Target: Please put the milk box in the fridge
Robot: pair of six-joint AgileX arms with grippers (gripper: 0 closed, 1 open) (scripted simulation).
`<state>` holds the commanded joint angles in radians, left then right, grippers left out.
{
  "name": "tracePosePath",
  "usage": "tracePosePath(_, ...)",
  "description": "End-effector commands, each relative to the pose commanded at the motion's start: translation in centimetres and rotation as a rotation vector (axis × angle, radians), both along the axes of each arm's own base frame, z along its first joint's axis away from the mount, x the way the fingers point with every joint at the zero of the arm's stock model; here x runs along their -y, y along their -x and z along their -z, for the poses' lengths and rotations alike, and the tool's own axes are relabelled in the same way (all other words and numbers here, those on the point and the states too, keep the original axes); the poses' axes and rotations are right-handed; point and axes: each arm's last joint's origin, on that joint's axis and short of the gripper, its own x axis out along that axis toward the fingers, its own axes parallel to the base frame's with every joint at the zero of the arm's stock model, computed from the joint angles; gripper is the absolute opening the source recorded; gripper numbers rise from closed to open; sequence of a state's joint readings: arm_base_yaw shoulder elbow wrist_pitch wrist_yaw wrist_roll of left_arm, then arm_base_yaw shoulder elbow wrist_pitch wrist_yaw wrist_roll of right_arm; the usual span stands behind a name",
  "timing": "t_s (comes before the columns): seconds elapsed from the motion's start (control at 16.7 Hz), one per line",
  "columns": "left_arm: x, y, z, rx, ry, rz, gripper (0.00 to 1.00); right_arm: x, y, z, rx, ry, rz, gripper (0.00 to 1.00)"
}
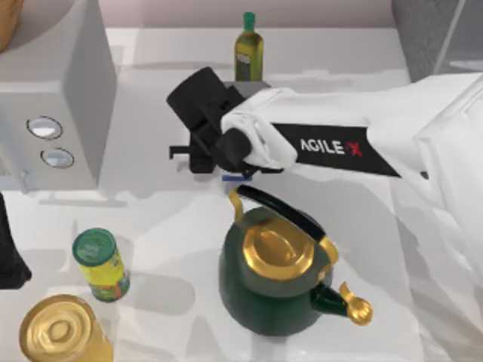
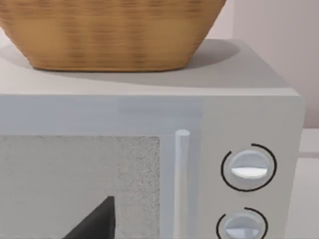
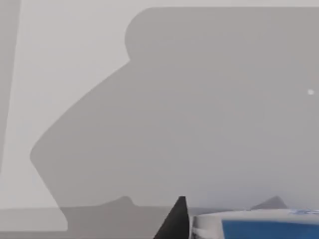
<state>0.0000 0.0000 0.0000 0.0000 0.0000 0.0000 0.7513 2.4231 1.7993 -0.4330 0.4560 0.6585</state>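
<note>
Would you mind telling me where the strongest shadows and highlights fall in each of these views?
Top view: the right arm casts soft grey shadow on the table, and the kettle has bright gold highlights on its lid. Left wrist view: the basket shades the microwave top. Right wrist view: one broad grey shadow covers the pale surface behind the milk box.

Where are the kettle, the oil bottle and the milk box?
Kettle point(image 1: 277, 253): top view, on its gold lid.
Oil bottle point(image 1: 247, 54): top view, on its label.
Milk box point(image 3: 264, 230): right wrist view, on its blue side.
</note>
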Motion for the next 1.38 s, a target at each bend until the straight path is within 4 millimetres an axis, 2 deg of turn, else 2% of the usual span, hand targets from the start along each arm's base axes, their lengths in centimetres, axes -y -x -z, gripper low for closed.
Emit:
tracePosePath(0.42, 0.0, 0.0, 0.0, 0.000, 0.000, 0.000, 1.00, 0.0, 0.0, -0.1, -0.007, 0.005, 0.000, 0.00)
tracePosePath(0.54, 0.0, 0.0, 0.0, 0.000, 0.000, 0.000, 1.00, -0.2, -0.3, -0.8, -0.022, 0.016, 0.000, 0.00)
tracePosePath(0.72, 0.0, 0.0, 0.0, 0.000, 0.000, 0.000, 1.00, -0.3, -0.8, -4.2, -0.035, 0.023, 0.012, 0.00)
tracePosePath(0.96, 0.0, 0.0, 0.0, 0.000, 0.000, 0.000, 1.00, -0.2, -0.7, -11.3, -0.012, 0.012, 0.016, 0.00)
tracePosePath(1.08, 0.0, 0.0, 0.0, 0.000, 0.000, 0.000, 1.00, 0.0, -0.3, -13.8, -0.003, 0.005, 0.008, 0.00)
tracePosePath(1.2, 0.0, 0.0, 0.0, 0.000, 0.000, 0.000, 1.00, 0.0, 0.0, -14.9, -0.001, 0.000, 0.001, 0.00)
tracePosePath(1.38, 0.0, 0.0, 0.0, 0.000, 0.000, 0.000, 1.00, 0.0, 0.0, -15.0, -0.001, 0.000, 0.001, 0.00)
